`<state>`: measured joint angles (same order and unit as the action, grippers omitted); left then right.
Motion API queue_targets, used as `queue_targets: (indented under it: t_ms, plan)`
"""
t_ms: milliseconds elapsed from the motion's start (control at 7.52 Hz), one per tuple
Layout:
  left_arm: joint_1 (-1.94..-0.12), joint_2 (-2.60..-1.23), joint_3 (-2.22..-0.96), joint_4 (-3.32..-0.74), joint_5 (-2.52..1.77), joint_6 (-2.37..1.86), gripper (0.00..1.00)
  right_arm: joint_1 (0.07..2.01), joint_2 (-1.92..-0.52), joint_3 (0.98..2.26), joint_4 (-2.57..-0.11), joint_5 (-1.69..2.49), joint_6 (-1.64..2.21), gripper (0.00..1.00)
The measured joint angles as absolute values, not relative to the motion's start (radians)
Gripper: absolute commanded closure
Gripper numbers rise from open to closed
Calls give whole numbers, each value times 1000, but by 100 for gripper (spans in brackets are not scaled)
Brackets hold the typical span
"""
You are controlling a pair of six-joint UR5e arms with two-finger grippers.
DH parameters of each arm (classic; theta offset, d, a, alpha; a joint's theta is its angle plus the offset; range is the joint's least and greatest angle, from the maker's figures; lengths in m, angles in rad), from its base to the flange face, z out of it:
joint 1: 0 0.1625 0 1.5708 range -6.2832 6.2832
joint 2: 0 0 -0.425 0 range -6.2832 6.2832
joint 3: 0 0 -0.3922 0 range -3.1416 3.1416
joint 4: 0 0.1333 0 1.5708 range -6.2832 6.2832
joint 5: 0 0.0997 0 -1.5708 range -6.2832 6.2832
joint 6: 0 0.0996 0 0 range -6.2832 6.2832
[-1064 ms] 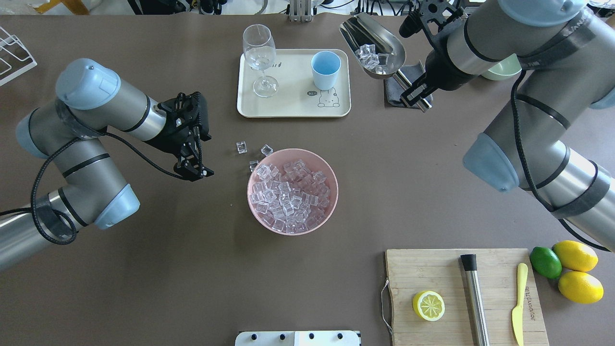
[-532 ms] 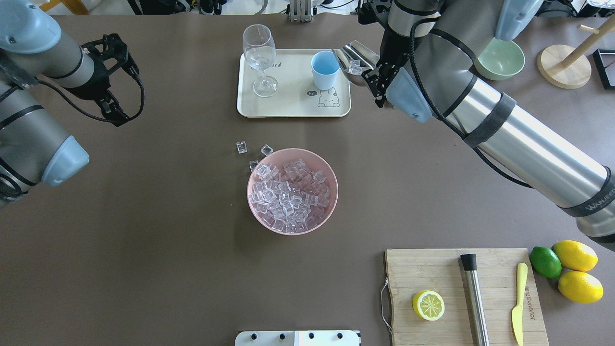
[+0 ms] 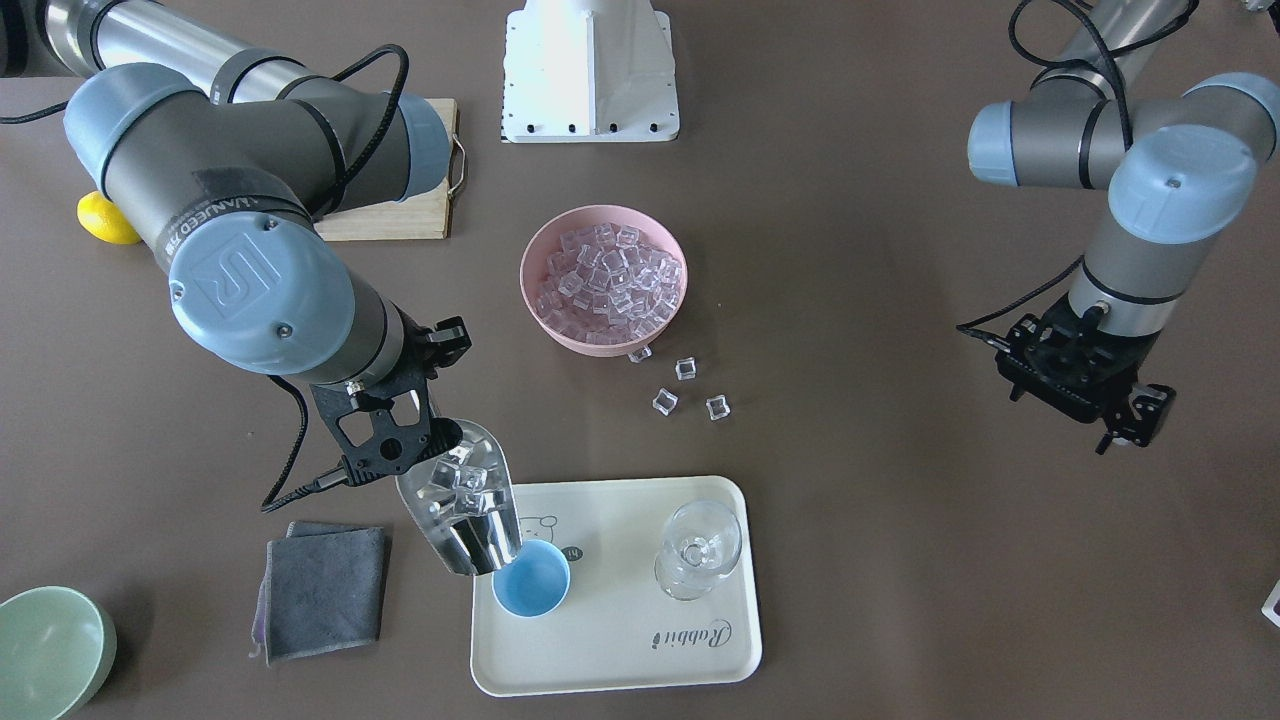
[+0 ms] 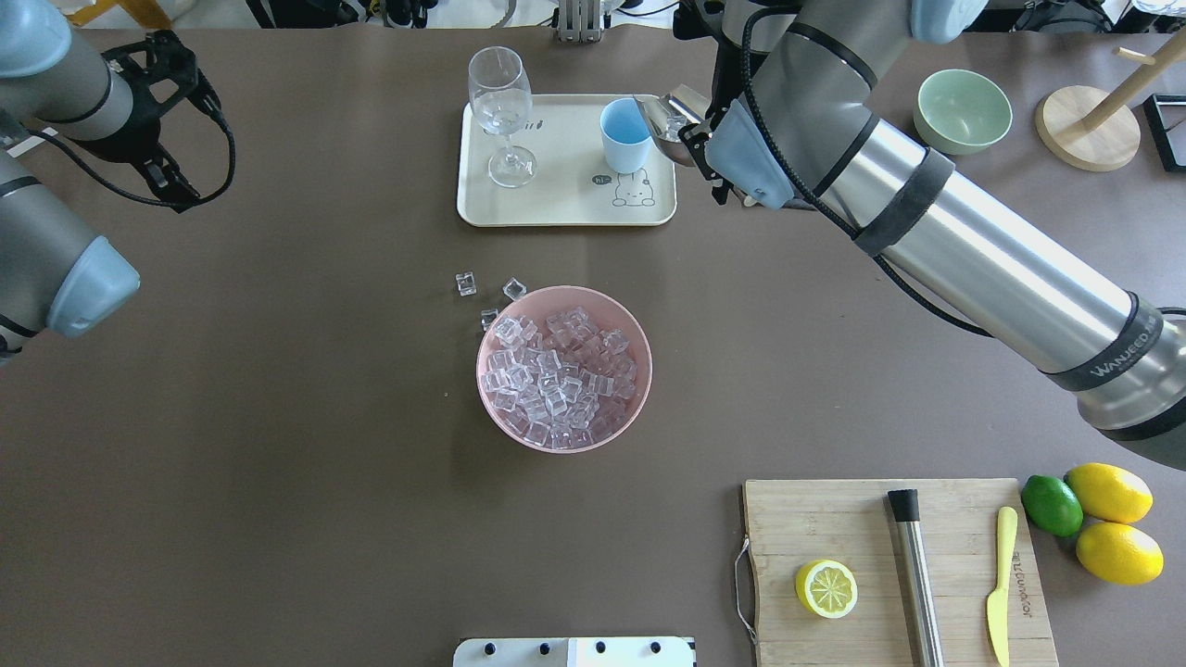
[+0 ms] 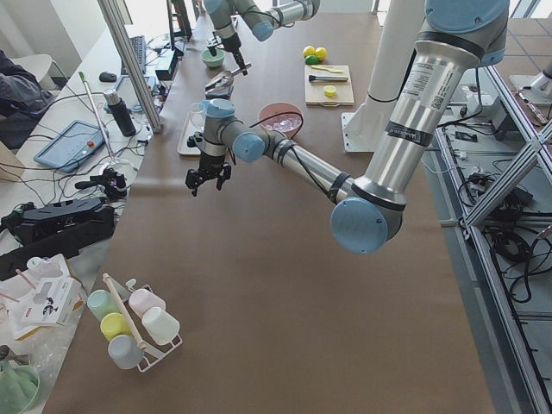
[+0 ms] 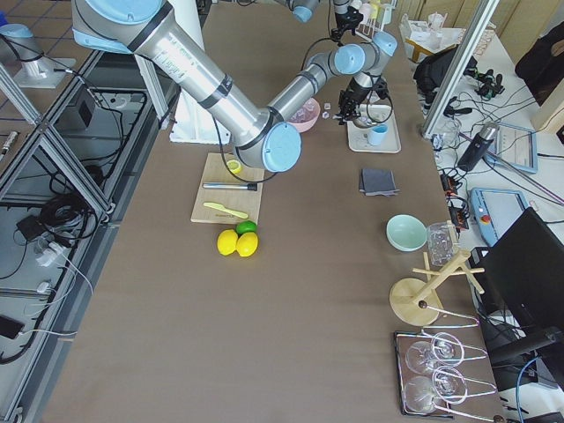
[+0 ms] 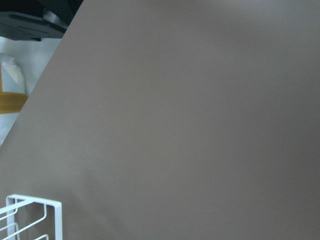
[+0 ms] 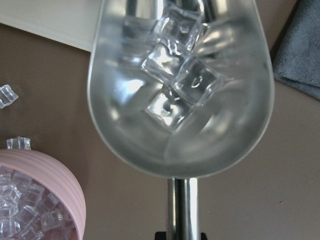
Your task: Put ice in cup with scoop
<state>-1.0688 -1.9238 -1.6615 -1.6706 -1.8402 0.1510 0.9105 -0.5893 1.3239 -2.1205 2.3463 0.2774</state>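
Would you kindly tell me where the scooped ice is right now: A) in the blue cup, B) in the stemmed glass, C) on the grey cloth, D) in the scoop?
D: the ice lies in the scoop, tilted toward the cup, which looks empty.

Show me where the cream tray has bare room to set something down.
Free: the strip of the cream rectangular tray between the small light-blue cup and the clear stemmed glass, and its lettered edge away from the robot. Crowded: the cup's corner, where the shiny steel scoop in the right gripper hangs over its rim.
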Motion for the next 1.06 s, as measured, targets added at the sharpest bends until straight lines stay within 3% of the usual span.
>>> queue_targets:
  t_ms: [665,1064]
  plan:
    - [-1268,-1657,-1647,-1821,-1990,150,2,907,-486,1245,-2304,2335,183,100]
    - [-1428,-1569,-1526,-1831,-2220,145,2,904,-429,1154,-2367,2307,115,100]
